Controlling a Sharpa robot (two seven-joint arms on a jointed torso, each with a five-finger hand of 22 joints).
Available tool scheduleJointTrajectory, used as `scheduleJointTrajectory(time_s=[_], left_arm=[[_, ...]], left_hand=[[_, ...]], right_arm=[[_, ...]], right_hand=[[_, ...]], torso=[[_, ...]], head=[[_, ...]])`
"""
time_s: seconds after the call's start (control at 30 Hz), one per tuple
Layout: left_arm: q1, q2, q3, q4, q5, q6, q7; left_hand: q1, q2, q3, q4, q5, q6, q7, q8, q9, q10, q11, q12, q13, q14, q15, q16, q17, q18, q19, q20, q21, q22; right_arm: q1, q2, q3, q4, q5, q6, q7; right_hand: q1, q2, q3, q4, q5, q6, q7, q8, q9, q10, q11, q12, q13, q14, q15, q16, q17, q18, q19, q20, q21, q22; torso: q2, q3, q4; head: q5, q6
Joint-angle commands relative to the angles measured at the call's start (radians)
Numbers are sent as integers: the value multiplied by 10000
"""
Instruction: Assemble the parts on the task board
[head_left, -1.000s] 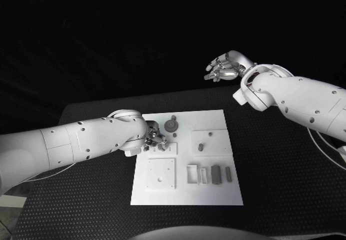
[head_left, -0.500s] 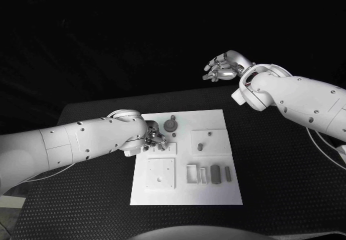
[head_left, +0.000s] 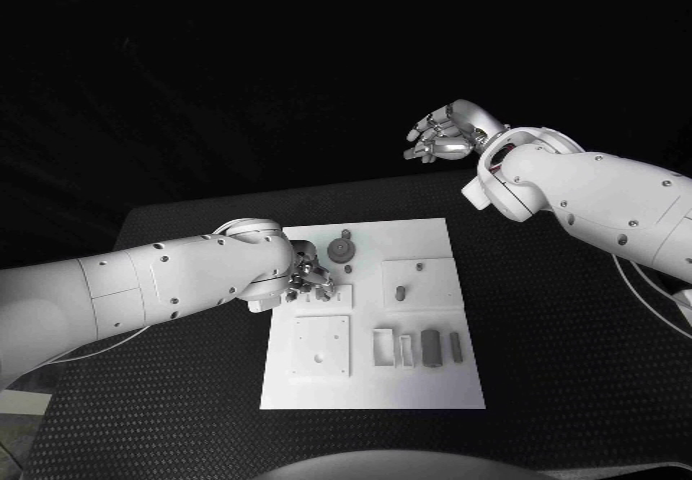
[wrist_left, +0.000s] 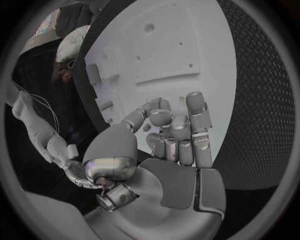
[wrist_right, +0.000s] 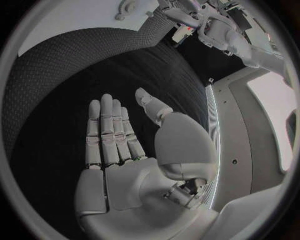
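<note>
The white task board (head_left: 433, 385) lies mid-table. My left hand (head_left: 307, 281) is low over its left edge, fingers (wrist_left: 178, 132) curled in against the thumb above a small raised strip. Whether a part sits between them is hidden. A round grey part (head_left: 343, 248) stands just beyond that hand. A small grey part (head_left: 401, 294) sits in the raised plate (head_left: 426, 270) on the right. Two grey parts (head_left: 431, 348) and two white frames line the board's near right. My right hand (head_left: 444, 136) hangs high beyond the table's far edge, flat and holding nothing, fingers (wrist_right: 107, 135) straight.
A square plate with holes (head_left: 322, 348) lies on the board's near left, with a narrow frame (head_left: 384, 347) beside it. The black mat (head_left: 577, 340) stretches to the right of the board. My left forearm (head_left: 159, 285) lies across the table's left side.
The left hand has stayed still over the board's left edge. The right hand stays raised in the same place.
</note>
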Motion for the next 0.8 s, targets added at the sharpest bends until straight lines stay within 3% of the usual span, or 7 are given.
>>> scheduleJointTrajectory(time_s=[0.03, 0.8], left_arm=[[-36, -7, -19, 26, -25, 112, 98], [-38, -69, -20, 16, -493, 249, 124]], left_hand=[[212, 88, 91, -14, -59, 2329, -647, 75, 16, 3, -61, 61, -17, 43, -42, -10, 20, -59, 43, -11, 26, 205], [374, 196, 125, -124, -82, 2306, -639, 93, 12, -1, -52, 64, -31, 37, -34, -13, 37, -58, 28, 5, 38, 210]], right_arm=[[-4, -13, 5, 20, 17, 92, 105], [-9, -16, 4, 20, 32, 101, 116]], right_hand=[[-28, 46, -67, -2, 28, -61, -6, -40, -17, -10, 35, 13, -17, 29, 75, -48, 17, 58, -12, 64, -50, -12], [-59, 54, -86, 3, 28, -63, -3, -38, -27, -16, 39, 32, -52, 29, 81, -78, 38, 58, -19, 76, -62, -11]], torso=[[0, 0, -1], [1, 3, -1]], head=[[-2, -5], [-8, -18]])
